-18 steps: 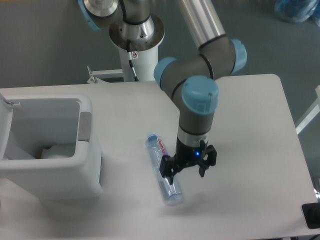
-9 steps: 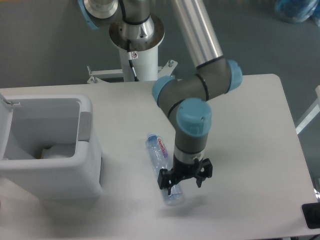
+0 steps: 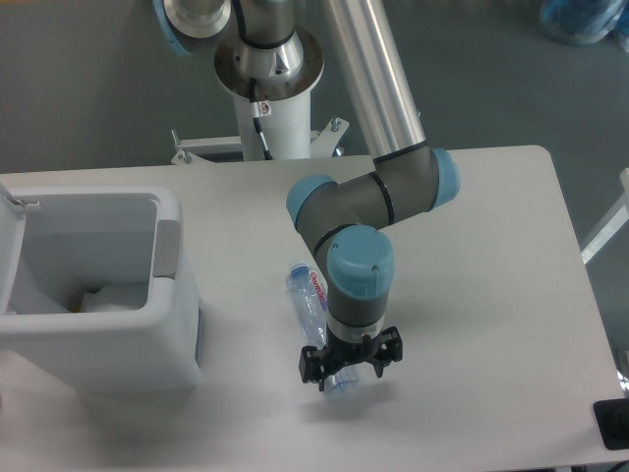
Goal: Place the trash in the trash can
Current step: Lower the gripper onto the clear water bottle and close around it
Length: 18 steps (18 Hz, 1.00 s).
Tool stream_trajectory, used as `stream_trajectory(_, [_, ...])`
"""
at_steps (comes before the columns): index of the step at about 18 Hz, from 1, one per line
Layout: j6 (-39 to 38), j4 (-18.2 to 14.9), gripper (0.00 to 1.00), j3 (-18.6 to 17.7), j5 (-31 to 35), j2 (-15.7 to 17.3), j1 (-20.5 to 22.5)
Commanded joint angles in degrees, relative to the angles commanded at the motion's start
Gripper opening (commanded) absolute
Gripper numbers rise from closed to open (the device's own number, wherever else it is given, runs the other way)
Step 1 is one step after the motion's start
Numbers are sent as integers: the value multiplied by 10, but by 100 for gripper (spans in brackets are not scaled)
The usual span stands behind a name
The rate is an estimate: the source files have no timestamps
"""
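White table (image 3: 491,295): claw (image 3: 351,366) has dropped, fingers spread astride the bottle (image 3: 313,313).

white surface (image 3: 491,246), rounded corners, fills most of view | grey floor (image 3: 88,88) behind it | blue bag-like bundle (image 3: 582,20) on floor, top right corner | dark object (image 3: 611,425) at right edge, cut off, unclear

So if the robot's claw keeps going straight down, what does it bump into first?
Most likely the plastic bottle lying on the white table. The gripper points down right over the bottle's lower end, its fingers either side. How close it already is isn't clear from this view.
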Motion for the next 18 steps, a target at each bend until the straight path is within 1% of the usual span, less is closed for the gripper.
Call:
stream_trajectory(9, [2, 3, 99, 0, 5, -16, -1])
stream_trajectory(11, [2, 3, 95, 0, 5, -16, -1])
stream_trajectory(13, [3, 3, 89, 0, 5, -16, -1])
stream_trajectory(14, [3, 3, 88, 0, 5, -16, -1])
stream_trajectory(17, [3, 4, 78, 0, 4, -16, -8])
stream_trajectory(18, [3, 4, 78, 0, 4, -16, -7])
